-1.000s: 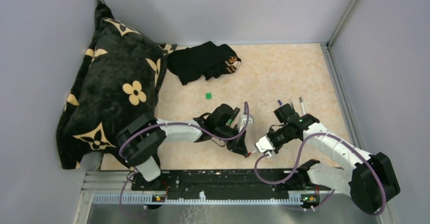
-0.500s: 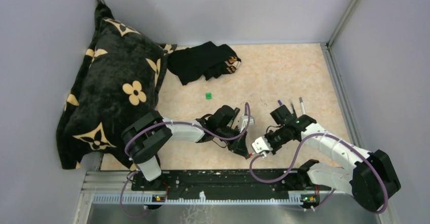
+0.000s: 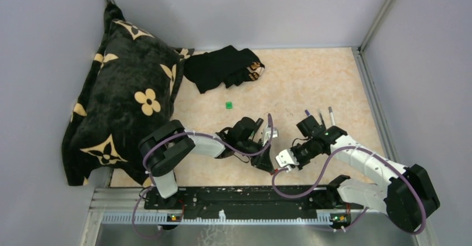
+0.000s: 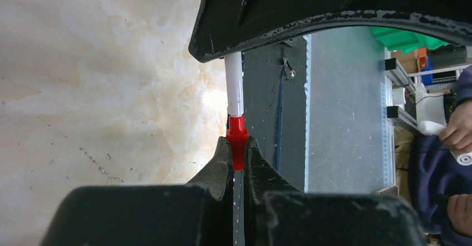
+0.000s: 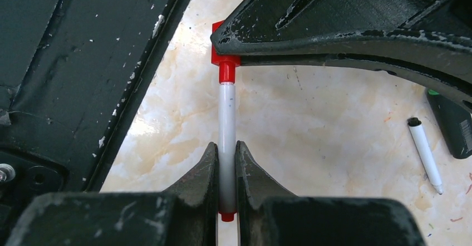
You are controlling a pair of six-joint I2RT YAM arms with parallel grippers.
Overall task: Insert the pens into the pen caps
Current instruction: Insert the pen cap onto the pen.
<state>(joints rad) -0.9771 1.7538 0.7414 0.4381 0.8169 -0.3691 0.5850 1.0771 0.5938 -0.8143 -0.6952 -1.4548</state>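
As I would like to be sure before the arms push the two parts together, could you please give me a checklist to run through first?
1. Left gripper shut on red cap: ok.
2. Right gripper shut on pen, on its white barrel: ok.
3. Pen and cap in one straight line, in both wrist views: ok.
4. Pen fully seated in cap: cannot tell; the tip is hidden.
5. All pens capped: not ok; a second pen lies loose, seemingly uncapped.
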